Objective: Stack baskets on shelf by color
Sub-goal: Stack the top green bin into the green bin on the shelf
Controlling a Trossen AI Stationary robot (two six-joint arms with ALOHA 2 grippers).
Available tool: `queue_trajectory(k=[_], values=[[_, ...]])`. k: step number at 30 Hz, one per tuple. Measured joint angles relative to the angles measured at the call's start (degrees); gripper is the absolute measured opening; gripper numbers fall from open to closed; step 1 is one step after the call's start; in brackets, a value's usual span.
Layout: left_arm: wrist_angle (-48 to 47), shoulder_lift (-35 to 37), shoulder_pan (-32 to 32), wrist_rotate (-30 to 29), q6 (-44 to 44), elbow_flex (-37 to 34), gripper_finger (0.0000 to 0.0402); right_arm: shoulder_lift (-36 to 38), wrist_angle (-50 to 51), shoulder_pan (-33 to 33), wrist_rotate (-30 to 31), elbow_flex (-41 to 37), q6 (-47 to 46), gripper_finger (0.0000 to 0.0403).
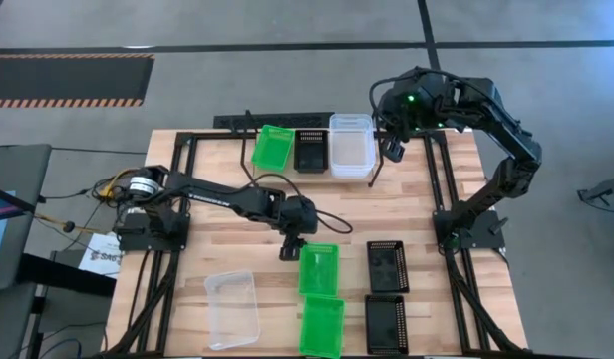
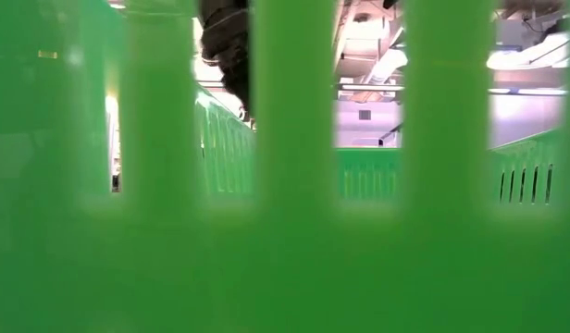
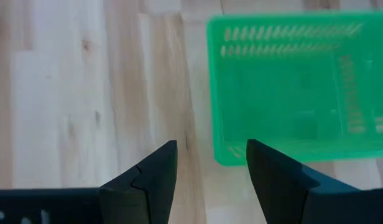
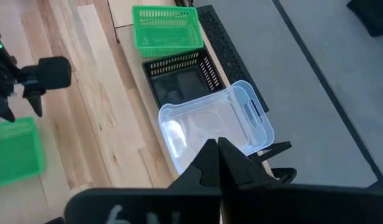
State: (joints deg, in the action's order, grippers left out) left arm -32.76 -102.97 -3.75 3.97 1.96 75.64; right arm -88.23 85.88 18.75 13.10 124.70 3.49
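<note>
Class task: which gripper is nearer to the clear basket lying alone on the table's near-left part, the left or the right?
Left. The left gripper hovers just beyond that clear basket, beside a green basket. The right gripper is far across the table, by the shelf.

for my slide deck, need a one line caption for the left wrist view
Left gripper, fingers open, hovers over the wooden table at the corner of a green basket.

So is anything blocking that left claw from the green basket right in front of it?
Nothing visible. The left gripper hangs open over bare table, and the green basket lies just ahead with one corner near its fingers. Only wood lies between them.
</note>
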Motion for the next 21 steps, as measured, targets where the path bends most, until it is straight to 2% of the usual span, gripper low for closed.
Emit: queue_trajectory(k=[13, 21], values=[[0.22, -4.04, 0.03, 2.33, 1.31, 0.02, 0.0179, 0.00, -1.17, 0.03, 0.01, 0.00, 0.04, 0.0003], [4.43, -5.99, 0.02, 3.43, 0.75, -0.04, 0.0179, 0.00, -1.20, 0.03, 0.03, 0.00, 0.24, 0.0003]])
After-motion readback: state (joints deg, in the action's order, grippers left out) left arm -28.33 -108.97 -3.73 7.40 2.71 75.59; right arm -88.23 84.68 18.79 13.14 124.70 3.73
